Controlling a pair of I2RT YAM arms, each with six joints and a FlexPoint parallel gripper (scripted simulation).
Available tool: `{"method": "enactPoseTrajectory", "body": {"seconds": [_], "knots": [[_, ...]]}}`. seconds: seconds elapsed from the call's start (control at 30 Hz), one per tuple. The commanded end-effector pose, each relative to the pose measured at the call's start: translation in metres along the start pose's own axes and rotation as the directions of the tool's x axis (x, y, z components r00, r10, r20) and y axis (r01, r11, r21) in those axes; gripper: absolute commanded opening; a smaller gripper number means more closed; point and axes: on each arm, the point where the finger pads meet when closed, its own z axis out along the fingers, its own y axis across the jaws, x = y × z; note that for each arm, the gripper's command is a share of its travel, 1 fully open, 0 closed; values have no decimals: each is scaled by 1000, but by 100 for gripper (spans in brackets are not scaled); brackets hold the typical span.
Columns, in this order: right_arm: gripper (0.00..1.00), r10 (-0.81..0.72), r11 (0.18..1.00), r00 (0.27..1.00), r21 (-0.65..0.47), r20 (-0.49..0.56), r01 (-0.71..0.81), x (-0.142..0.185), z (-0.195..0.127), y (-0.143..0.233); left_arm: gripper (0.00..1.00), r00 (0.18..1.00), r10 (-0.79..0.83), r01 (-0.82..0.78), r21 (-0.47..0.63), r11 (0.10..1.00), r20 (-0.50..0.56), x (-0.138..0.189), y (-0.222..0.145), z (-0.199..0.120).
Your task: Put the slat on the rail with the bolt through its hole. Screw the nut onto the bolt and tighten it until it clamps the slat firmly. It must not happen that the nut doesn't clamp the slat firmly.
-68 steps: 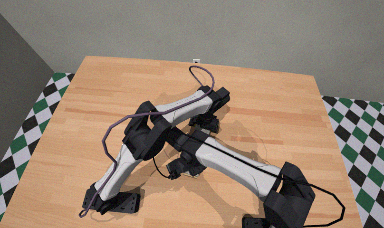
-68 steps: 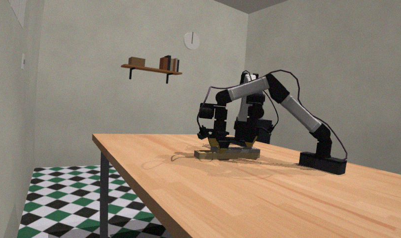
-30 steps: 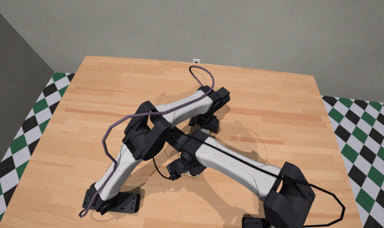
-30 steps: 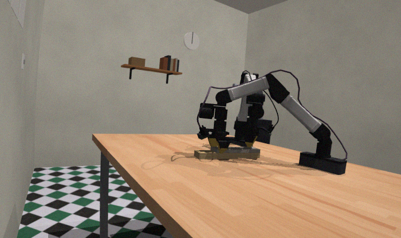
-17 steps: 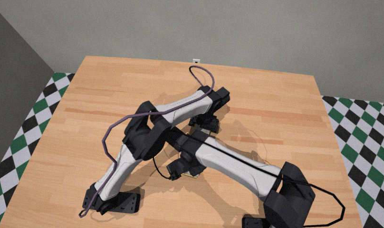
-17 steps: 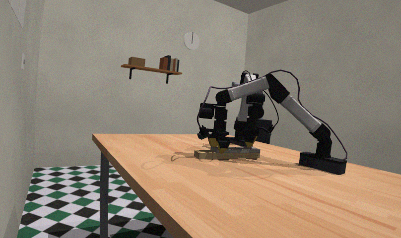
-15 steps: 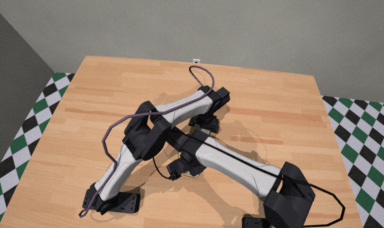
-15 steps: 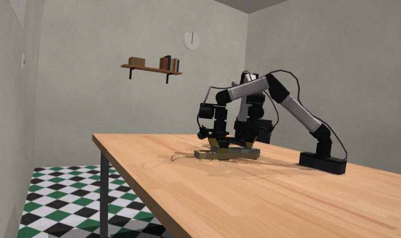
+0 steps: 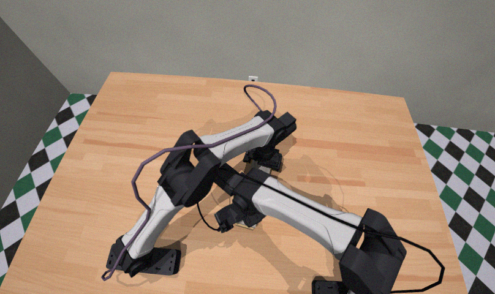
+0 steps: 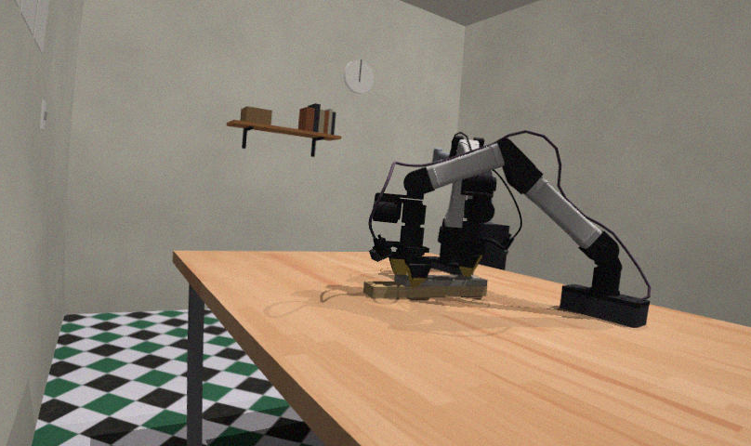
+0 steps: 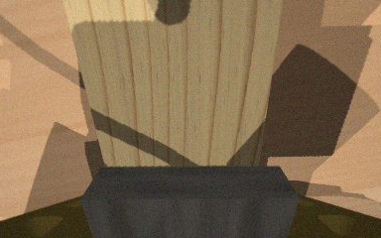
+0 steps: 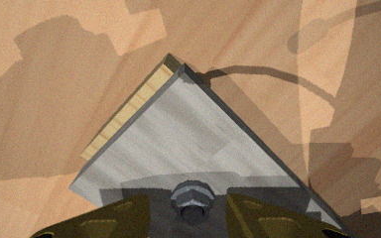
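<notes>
In the top view, the slat point(image 9: 263, 168) point(image 10: 448, 282) point(image 11: 190, 203) point(image 12: 178, 129) is being mostly hidden by the right arm and its pincer at centre.

In the exterior view, it is being carried by the rail point(image 9: 245, 226) point(image 10: 380, 290) point(image 11: 173, 99) point(image 12: 128, 114), right of centre on the desk point(image 9: 133, 101) point(image 10: 534, 375).

In the left wrist view, the slat is being pinched at bottom centre.

In the right wrist view, the nut point(image 12: 192, 192) is being flanked, untouched, by the partly spread right pincer point(image 9: 250, 217) point(image 10: 468, 269) point(image 12: 188, 204) at lower centre.

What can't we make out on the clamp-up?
- Slat's hole, right wrist: under the nut.
- Nut's seating and clamp force, right wrist: its underside is hidden by its own body.
- Nut, top: blocked by the arms.
- Near end of the slat, left wrist: cut off by the bottom edge.
</notes>
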Motion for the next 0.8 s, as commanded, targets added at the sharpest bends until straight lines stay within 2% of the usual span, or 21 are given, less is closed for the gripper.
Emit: {"method": "enactPoseTrajectory", "body": {"seconds": [0.0, 0.2, 0.77], "knots": [[36, -4, 1000, 1000, 12, 20, 4, -2, 2, -4, 67, 1000, 4, -4, 10, 1000, 17, -3, -1, -7], [36, -4, 1000, 1000, 12, 20, 4, -2, 3, -4, 67, 1000, 4, -4, 10, 1000, 17, -3, -1, -7], [15, 0, 1000, 1000, 17, 9, 0, -1, -4, -3, 67, 1000, 4, -4, 10, 1000, 17, -3, -1, -7]]}}
